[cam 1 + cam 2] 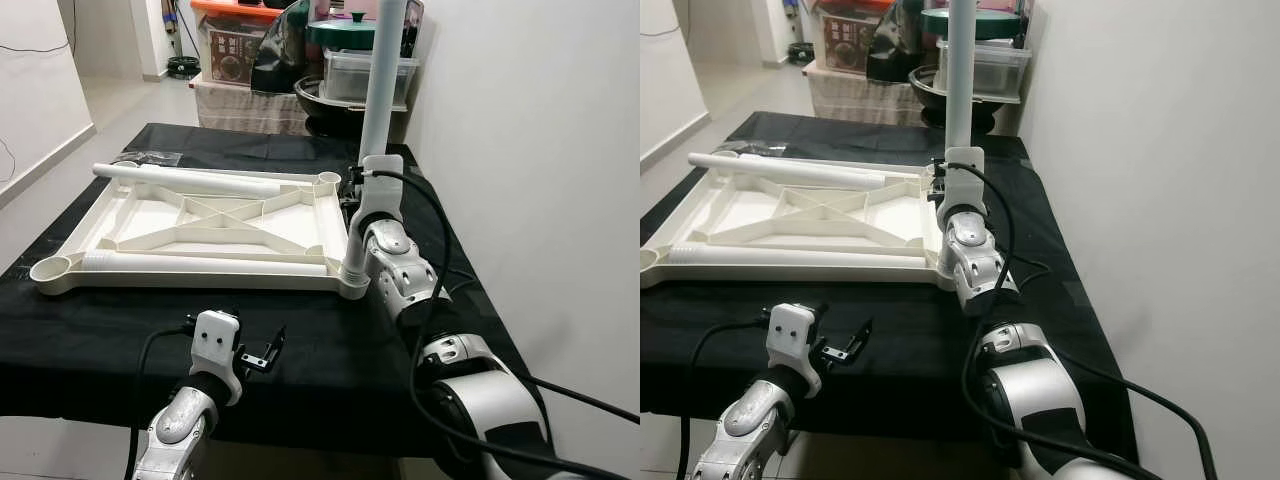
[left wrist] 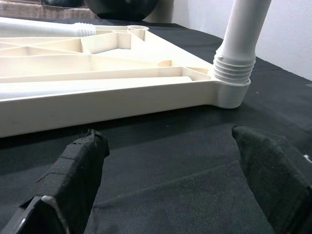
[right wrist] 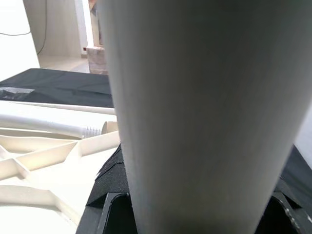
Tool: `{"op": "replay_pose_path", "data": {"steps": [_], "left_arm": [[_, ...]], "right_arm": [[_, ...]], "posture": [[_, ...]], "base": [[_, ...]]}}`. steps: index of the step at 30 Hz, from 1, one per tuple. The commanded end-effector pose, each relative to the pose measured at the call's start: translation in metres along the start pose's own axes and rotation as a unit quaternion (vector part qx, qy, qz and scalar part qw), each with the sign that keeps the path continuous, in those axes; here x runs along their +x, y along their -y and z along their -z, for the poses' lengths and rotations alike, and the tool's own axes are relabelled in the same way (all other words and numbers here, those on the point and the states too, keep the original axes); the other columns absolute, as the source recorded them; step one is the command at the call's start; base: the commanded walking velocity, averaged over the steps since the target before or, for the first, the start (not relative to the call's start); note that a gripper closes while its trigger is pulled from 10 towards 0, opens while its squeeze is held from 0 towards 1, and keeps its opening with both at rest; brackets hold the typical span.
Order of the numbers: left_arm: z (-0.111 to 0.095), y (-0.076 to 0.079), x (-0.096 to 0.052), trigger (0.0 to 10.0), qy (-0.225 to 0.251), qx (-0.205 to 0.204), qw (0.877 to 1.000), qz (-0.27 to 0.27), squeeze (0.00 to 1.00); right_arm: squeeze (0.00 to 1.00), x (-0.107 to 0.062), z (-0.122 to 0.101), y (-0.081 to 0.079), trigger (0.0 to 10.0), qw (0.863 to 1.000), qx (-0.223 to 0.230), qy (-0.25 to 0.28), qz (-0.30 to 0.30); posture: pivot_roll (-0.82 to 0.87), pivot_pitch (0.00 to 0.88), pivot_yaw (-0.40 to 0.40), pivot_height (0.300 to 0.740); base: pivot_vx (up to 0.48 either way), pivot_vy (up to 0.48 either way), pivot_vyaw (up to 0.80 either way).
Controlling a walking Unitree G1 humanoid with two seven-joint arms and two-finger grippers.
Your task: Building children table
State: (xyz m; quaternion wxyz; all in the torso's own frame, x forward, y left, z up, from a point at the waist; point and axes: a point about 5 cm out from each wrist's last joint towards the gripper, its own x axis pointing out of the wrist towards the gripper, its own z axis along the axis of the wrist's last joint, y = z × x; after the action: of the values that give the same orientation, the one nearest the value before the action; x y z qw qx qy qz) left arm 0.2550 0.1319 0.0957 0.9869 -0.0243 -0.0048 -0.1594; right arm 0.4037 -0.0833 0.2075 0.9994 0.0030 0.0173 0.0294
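Here the left gripper (image 1: 262,352) hovers low over the black cloth (image 1: 330,340) near the table's front edge, forearm angled up, fingers spread wide with nothing between them. Beyond it the upturned white tabletop (image 1: 200,225) lies flat. At its near right corner a leg (image 1: 378,90) stands upright; the right gripper (image 1: 352,190), arm stretched forward, clamps it.
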Motion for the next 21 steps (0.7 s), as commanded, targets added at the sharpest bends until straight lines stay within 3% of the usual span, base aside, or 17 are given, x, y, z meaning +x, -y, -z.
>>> {"op": "replay_pose_path", "data": {"steps": [1,6,15,18,20,21], "left_arm": [[0.005,0.002,0.0,10.0,-0.01,0.002,1.0,0.0,0.0],[0.005,0.002,0.0,10.0,-0.009,0.003,1.0,-0.001,0.0],[0.006,0.001,0.0,10.0,-0.01,0.006,1.0,0.001,0.0],[0.005,0.001,0.001,10.0,-0.009,0.006,1.0,0.001,0.0],[0.005,0.0,0.001,10.0,-0.008,0.008,1.0,0.001,0.0],[0.005,0.0,0.001,10.0,-0.008,0.008,1.0,0.001,0.0]], "right_arm": [[0.0,-0.004,0.036,0.001,0.0,0.996,0.017,-0.086,-0.009],[0.0,-0.006,0.05,0.011,0.0,0.992,0.031,-0.111,0.045],[0.0,-0.007,0.057,0.009,0.0,0.989,0.052,-0.127,0.056],[0.0,-0.005,0.052,0.01,0.0,0.991,0.05,-0.115,0.052],[0.0,0.003,0.01,0.019,0.0,0.997,0.062,-0.043,0.032],[0.0,0.003,0.01,0.019,0.0,0.997,0.062,-0.043,0.032]], "posture": [[0.02,0.0,-0.12,0.74],[0.03,0.0,-0.122,0.74],[0.02,0.0,-0.119,0.74],[0.02,0.0,-0.119,0.74],[0.03,0.0,-0.117,0.74],[0.03,0.0,-0.117,0.74]], "base": [[0.0,0.0,0.0],[0.0,0.0,0.0],[0.0,0.0,0.0],[0.0,0.0,0.0],[0.0,0.0,0.0],[0.0,0.0,0.0]]}}
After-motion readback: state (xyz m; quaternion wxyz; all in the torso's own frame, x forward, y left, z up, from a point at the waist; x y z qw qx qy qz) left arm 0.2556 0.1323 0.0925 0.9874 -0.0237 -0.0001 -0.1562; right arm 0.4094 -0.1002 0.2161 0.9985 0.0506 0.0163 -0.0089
